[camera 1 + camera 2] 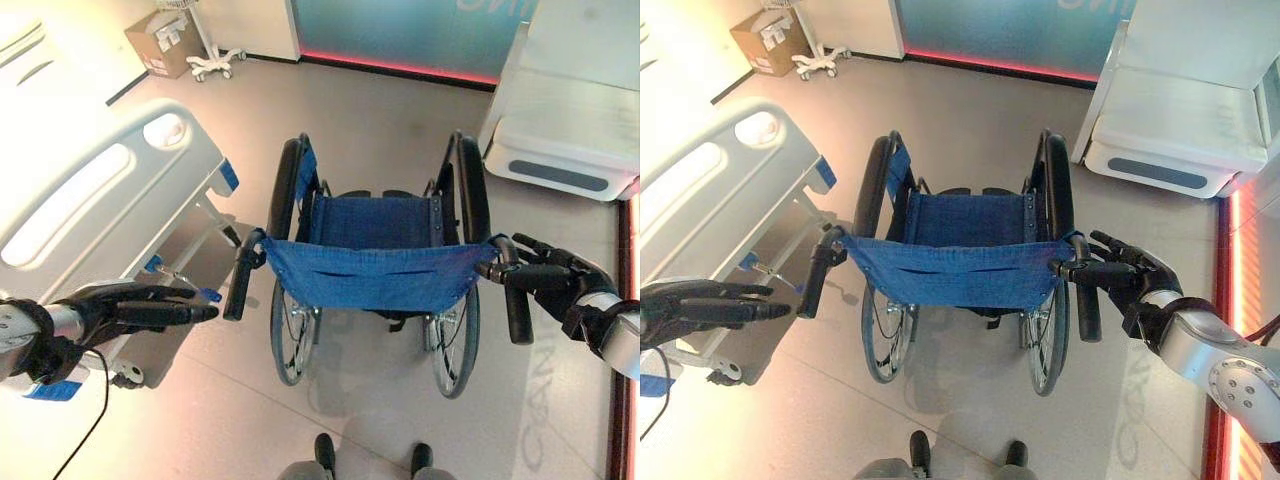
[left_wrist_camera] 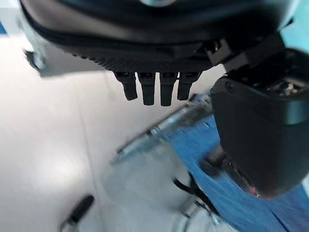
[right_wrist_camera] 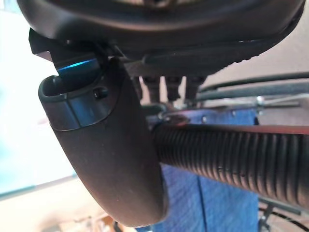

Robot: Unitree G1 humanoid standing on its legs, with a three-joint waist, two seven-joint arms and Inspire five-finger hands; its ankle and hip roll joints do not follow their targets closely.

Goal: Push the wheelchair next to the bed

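Wheelchair stands between your hands, beside the bed. Your right hand is open around its grip; your left hand, fingers straight, holds nothing. Pushing now would probably swing it crooked.

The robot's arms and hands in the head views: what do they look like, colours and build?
Both arms are silver-grey metal tubes. The right arm ends in a rounded joint housing with bolt holes. A black wrist cuff joins each arm to a dark, segmented hand: left hand, right hand. A blue piece of the bed sits under the left arm. The thumbs look dark and smooth in the wrist views.
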